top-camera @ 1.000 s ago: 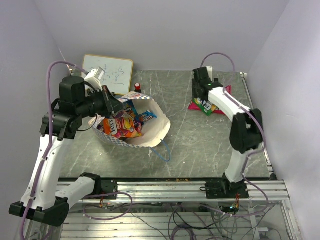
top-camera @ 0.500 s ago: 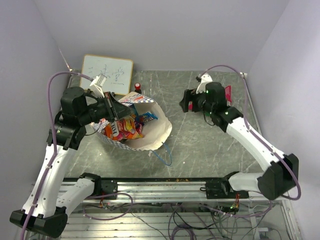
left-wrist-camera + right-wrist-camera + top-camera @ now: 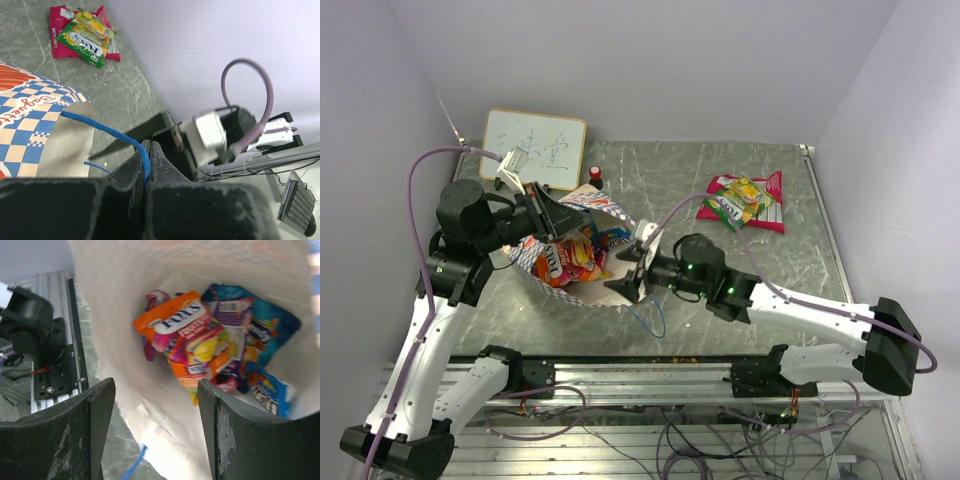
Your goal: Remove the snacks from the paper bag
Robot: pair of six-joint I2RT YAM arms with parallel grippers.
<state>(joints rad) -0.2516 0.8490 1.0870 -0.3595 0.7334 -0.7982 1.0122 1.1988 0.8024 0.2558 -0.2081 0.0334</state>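
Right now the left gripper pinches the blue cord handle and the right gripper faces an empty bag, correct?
Not empty: the right wrist view shows snack packets in the paper bag the right gripper faces. The left gripper does pinch the cord handle.

Overhead, wrists close-up — paper bag [image 3: 582, 292] shared

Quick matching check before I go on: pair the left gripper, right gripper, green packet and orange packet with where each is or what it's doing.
1 left gripper
2 right gripper
3 green packet
4 orange packet

A inside the paper bag
B open at the bag's mouth
C lying on a pink packet
D shut on the blue cord handle

Pairs: 1-D, 2-B, 3-C, 4-A
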